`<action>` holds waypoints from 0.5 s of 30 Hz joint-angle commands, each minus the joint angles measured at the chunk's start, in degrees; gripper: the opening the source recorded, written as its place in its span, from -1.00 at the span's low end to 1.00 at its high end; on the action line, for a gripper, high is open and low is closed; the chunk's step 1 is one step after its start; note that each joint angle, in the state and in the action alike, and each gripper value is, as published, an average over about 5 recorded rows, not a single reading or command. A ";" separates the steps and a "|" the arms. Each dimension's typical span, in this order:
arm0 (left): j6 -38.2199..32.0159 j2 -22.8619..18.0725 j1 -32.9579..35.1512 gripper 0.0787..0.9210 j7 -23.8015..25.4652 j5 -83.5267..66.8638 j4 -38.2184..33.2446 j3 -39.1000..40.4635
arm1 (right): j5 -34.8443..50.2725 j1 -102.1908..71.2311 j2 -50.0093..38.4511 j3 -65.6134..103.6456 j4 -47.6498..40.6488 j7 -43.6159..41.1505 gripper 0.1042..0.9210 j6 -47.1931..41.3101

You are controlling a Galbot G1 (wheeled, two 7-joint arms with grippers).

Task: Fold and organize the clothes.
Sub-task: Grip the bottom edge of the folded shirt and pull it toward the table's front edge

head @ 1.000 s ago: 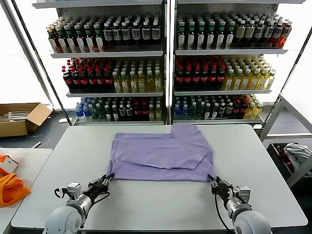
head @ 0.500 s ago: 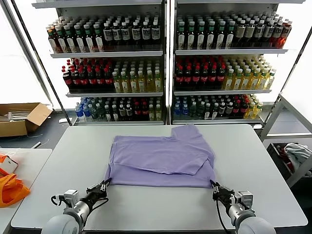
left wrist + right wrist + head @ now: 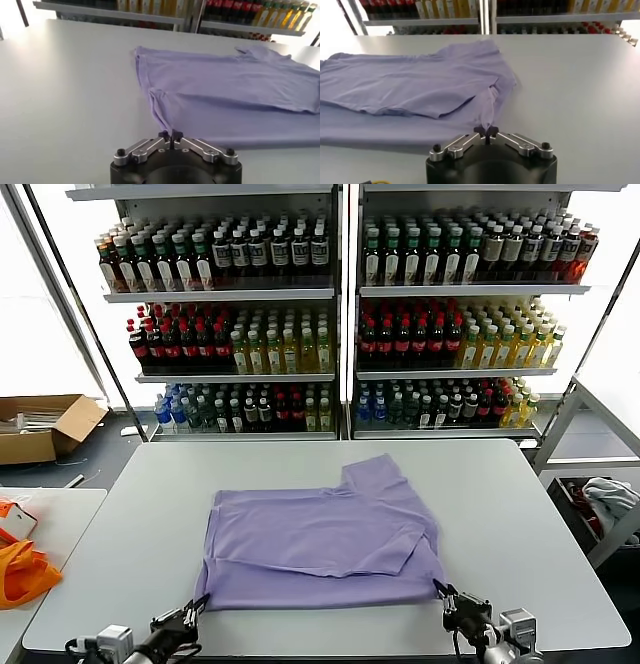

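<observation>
left gripper [image 3: 196,608]: pinched tight on the near left corner of the soft light purple T-shirt [image 3: 320,534] | T-shirt: lies flat on the white table [image 3: 150,514], by its near edge | right gripper [image 3: 441,592]: pinched on the near right corner

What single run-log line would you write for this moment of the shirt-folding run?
left hand: shut on T-shirt near corner | right hand: pinching other near corner | T-shirt: flat, part-folded on table | both hands at near edge
</observation>
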 commanded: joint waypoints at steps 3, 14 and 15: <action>-0.26 0.14 5.86 -0.78 0.12 1.27 -3.61 -4.66 | -2.71 -5.03 -0.07 1.86 4.28 -1.89 -0.60 -0.63; -0.23 3.09 2.53 -0.03 0.77 -1.50 -4.15 -10.52 | 6.72 10.51 -6.19 8.21 -0.40 -7.60 0.16 3.25; -0.23 3.68 1.50 0.03 0.78 -2.09 -4.10 -11.00 | 7.32 13.75 -6.75 7.33 -2.28 -8.40 0.22 3.16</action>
